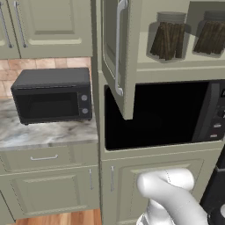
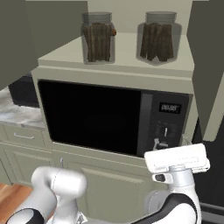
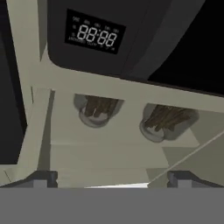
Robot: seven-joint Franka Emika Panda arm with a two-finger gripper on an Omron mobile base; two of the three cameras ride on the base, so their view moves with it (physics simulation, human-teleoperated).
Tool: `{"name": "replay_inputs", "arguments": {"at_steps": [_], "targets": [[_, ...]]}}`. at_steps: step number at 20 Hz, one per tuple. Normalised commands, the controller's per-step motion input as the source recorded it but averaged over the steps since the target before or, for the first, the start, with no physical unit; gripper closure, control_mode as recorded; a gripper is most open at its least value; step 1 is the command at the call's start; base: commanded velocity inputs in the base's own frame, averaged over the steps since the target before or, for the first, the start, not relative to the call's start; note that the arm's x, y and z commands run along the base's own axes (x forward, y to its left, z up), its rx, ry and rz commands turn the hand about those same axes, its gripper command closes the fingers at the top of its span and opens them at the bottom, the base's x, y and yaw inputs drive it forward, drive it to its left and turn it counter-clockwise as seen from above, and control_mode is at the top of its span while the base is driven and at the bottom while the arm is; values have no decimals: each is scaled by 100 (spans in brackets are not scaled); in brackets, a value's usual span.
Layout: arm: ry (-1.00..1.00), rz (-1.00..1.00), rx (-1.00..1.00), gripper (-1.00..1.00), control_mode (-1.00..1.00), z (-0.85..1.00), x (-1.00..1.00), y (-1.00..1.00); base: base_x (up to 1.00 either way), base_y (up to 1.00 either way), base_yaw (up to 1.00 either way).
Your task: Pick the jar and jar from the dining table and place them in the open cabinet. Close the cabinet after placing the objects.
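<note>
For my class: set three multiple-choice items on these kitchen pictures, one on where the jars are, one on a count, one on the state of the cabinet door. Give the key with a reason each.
1. Where do the jars stand?
A. on the marble counter
B. on the open cabinet's shelf, above the built-in microwave
C. on the floor

2. How many jars are there?
A. one
B. two
C. four

3. What is the state of the cabinet door?
A. open
B. shut
C. removed

Key:
1 B: the left jar and the right jar sit side by side on the shelf over the built-in microwave.
2 B: two alike glass jars of brown sticks show.
3 A: the cabinet door swings outward, leaving the shelf exposed.
</note>
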Motion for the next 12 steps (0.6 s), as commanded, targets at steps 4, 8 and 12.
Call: {"name": "replay_inputs", "arguments": {"at_steps": [4, 8, 12], "targets": [[-21, 0, 0, -100, -100, 38, 0, -26, 0, 0, 0], [-5, -1, -3, -100, -100, -2, 5, -1, 0, 0, 0], [-2, 0, -8, -100, -100, 11, 7, -20, 0, 0, 0]]}}
